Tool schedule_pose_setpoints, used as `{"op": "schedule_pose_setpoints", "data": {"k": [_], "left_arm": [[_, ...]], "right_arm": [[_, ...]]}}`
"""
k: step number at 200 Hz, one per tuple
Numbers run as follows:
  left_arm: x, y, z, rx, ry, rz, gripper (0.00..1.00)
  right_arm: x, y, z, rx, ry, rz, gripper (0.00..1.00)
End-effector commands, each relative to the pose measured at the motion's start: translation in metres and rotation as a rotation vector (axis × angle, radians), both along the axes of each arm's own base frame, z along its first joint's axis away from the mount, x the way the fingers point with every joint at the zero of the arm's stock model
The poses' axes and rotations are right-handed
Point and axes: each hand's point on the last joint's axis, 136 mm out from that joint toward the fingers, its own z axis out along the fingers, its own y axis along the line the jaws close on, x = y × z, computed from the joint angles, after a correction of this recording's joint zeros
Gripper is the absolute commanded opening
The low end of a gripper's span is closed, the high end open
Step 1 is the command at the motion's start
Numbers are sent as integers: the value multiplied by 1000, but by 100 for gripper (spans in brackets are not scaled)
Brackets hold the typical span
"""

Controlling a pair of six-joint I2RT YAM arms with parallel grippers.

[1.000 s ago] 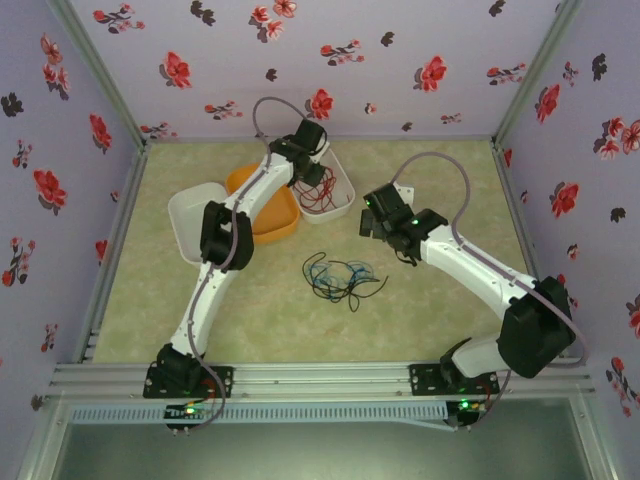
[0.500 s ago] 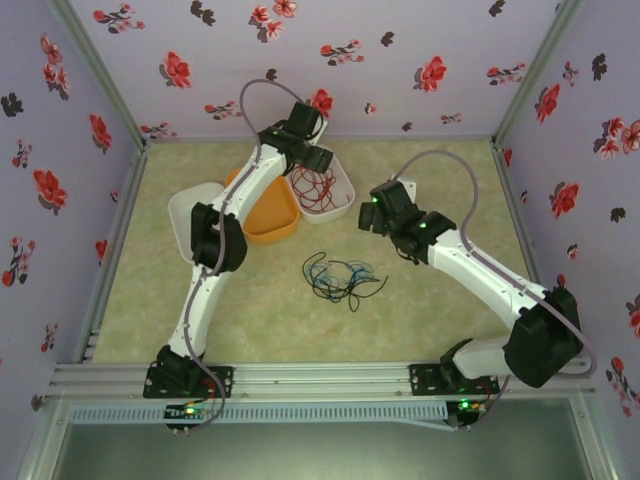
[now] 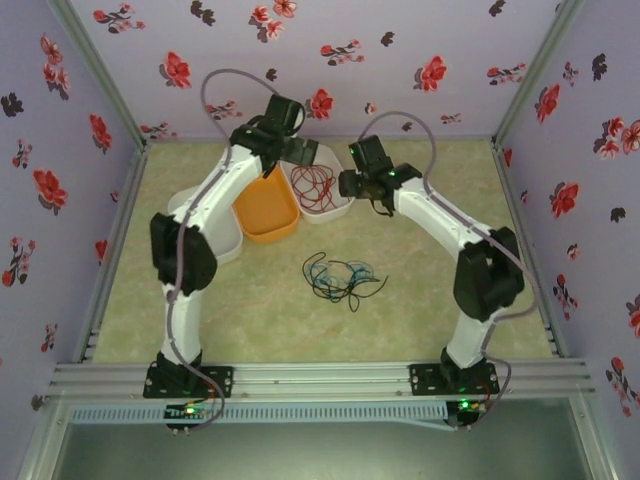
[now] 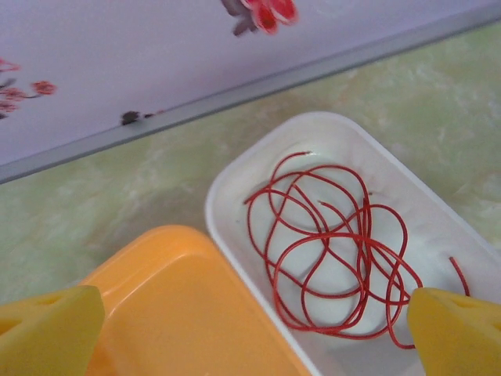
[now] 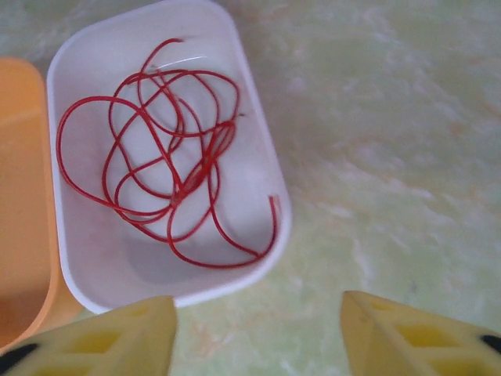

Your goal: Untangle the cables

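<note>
Just dropped red cable [image 4: 329,235] in white tray [image 4: 313,117]; L gripper [image 4: 254,305] wide open, empty. Swung R gripper [image 5: 257,313] over, jaws apart, empty. Red cable again next.

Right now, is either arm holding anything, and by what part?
Nothing is held: left end effector and right end effector hang open near the red cable.

Scanning as I go: the white tray [image 4: 213,210], the orange tray [image 4: 180,305] and the walls [image 3: 460,40] give me nothing to read. No words, labels, brand marks or numbers. The walls carry printed red flowers, no lettering.
</note>
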Motion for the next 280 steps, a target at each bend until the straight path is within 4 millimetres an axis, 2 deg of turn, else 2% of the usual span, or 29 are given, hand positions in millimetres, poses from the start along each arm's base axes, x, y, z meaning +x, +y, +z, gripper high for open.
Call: {"op": "schedule_pose_setpoints", "data": {"k": [1, 23, 47, 94, 109, 143, 212, 245, 280], "left_arm": [[-13, 34, 19, -57, -58, 129, 100], [-35, 51, 18, -104, -82, 169, 100], [-58, 63, 14, -152, -97, 190, 100], [-91, 65, -2, -265, -82, 168, 100], [-97, 63, -5, -309, -73, 161, 100], [-107, 54, -17, -368, -35, 130, 100], [-114, 38, -40, -443, 40, 90, 100], [-117, 29, -47, -450, 66, 57, 98], [-124, 21, -56, -453, 101, 14, 93]], "right_arm": [[16, 17, -10, 5, 42, 93, 48], [37, 32, -23, 11, 55, 126, 42], [54, 47, -39, 29, 78, 150, 41], [74, 56, -67, 45, 118, 152, 32], [78, 59, -75, 65, 137, 152, 28], [82, 62, -90, 83, 163, 144, 11], [76, 70, -128, 100, 248, 160, 6], [75, 68, -123, 80, 254, 159, 6], [73, 61, -84, 72, 210, 148, 15]]}}
